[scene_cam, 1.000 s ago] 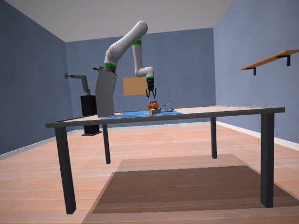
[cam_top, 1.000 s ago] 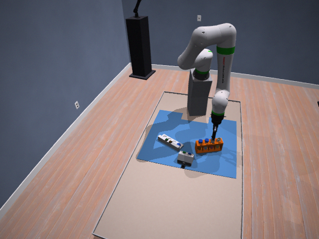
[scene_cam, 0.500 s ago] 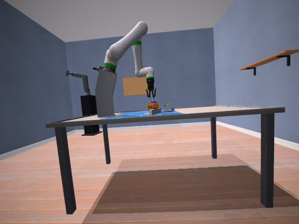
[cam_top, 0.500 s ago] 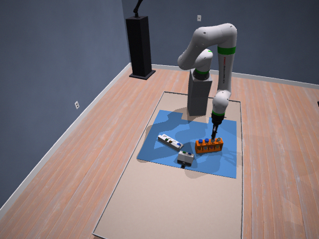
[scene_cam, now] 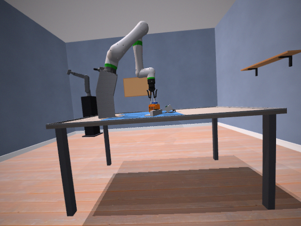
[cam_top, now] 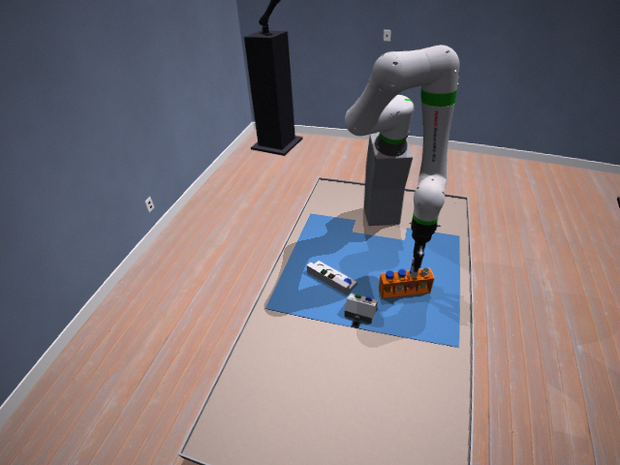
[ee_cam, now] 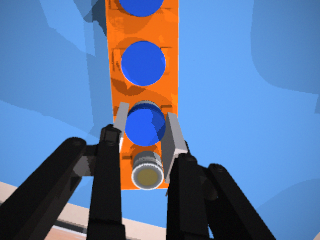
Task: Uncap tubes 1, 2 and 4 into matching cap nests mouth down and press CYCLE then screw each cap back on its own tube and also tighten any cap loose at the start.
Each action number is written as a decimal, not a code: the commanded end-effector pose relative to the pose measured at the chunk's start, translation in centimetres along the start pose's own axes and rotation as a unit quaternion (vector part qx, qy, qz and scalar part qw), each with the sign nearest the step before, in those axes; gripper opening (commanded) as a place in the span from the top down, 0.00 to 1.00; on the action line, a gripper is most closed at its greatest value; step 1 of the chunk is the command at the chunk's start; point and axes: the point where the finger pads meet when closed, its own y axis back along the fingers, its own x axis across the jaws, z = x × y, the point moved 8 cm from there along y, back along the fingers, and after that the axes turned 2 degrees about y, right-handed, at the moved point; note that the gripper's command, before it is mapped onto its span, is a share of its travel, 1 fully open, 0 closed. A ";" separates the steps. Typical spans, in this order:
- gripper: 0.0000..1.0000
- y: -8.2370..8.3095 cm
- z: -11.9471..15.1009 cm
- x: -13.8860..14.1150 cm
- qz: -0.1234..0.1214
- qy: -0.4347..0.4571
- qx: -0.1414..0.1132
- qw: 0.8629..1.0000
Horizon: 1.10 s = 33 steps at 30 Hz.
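Note:
The orange decapping station stands on the blue mat. My gripper points straight down and is shut on the blue cap of tube 2, which sits on top of its tube. Tube 1 beside it stands open, without a cap. The caps of tube 3 and tube 4 are on their tubes. The white cap tray lies to the left in the top view; a small blue spot shows at its right end.
The small sloping desk with the green key and blue key stands in front of the tray and the station. The arm's grey pedestal stands at the back of the table.

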 end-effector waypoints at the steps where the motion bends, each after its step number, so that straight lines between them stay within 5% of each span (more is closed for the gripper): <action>1: 1.00 0.0 -0.1 -0.1 0.000 0.117 -0.003 0.993; 7: 1.00 0.0 -0.1 -0.1 0.000 0.216 -0.003 0.976; 14: 1.00 0.0 -0.1 -0.1 0.000 0.381 -0.003 0.925; 20: 1.00 0.0 -0.1 -0.1 0.000 0.381 -0.003 0.925; 21: 0.65 0.0 -0.1 -0.1 0.000 0.381 -0.003 0.925; 33: 0.65 0.0 -0.1 -0.1 0.000 0.381 -0.003 0.925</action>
